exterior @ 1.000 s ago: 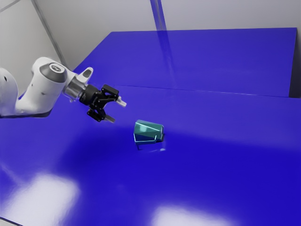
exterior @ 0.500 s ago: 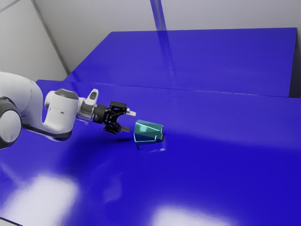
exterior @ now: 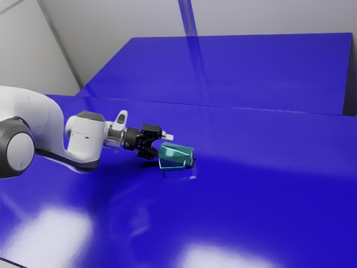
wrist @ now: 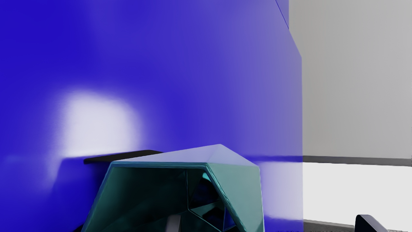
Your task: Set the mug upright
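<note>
The tip of one of my fingers is hidden by the mug point(exterior: 177, 156) in the exterior view. In the wrist view that same mug is cut off, so I see some of it and not the rest. It is dark inside, and I can't tell how deep one finger point(wrist: 173, 224) goes, or if it goes in at all. A flat black bit point(wrist: 122, 157) peeks out past the mug, and I can't tell what it is. I can't make out the handle either.

Now I count. There is one mug, blue-green and see-through in parts. There is one arm point(exterior: 86, 139), and one gripper point(exterior: 160, 145) with two fingers. Two big shiny spots point(exterior: 53, 231) sit on the blue table point(exterior: 268, 184), low down in the exterior view, near 7 o'clock and 5 o'clock.

My fingers are spread wide and I am not squeezing anything. One is at the mug's mouth and the other is out past its side. The mug lies on its side on the table, with its mouth facing me. In the exterior view, my arm comes in from 9 o'clock, and the mug is at 4 o'clock from my gripper, very close.
</note>
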Controlling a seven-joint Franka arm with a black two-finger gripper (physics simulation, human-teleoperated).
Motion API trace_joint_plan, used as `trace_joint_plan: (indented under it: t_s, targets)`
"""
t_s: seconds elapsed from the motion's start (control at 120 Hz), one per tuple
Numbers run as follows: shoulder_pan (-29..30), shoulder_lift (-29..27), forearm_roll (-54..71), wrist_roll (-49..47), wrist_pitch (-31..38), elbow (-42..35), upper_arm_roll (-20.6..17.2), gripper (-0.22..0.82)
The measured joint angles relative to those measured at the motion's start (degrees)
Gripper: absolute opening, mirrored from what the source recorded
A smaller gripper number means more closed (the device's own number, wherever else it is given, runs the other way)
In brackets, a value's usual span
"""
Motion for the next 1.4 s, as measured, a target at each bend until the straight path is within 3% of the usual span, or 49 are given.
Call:
trace_joint_plan:
  t_s: [0.133,0.308,0.442,0.6,0.858,0.967,1.075,1.267,1.4]
  targets:
    - [-0.2,0.1,-0.6,1.6,0.6,0.0,-0.7,0.55]
    - [-0.3,0.1,-0.9,3.2,1.5,-0.1,-0.8,0.15]
    - [-0.4,0.0,-1.0,4.1,1.7,-0.1,-0.8,-0.03]
    - [-0.5,-0.4,-1.8,4.7,1.7,0.0,-0.8,-0.12]
    - [-0.8,-1.8,-7.5,4.5,-0.7,1.6,-0.6,-0.16]
    - [-0.2,-3.3,5.3,3.4,-0.9,12.1,0.4,-0.17]
    - [-0.4,-4.0,25.8,0.5,-0.8,20.3,0.2,-0.17]
    - [-2.2,-4.6,60.7,-8.3,-1.2,21.2,-1.9,-0.17]
    - [-2.5,-3.1,73.2,-16.6,-1.0,20.2,-3.2,-0.18]
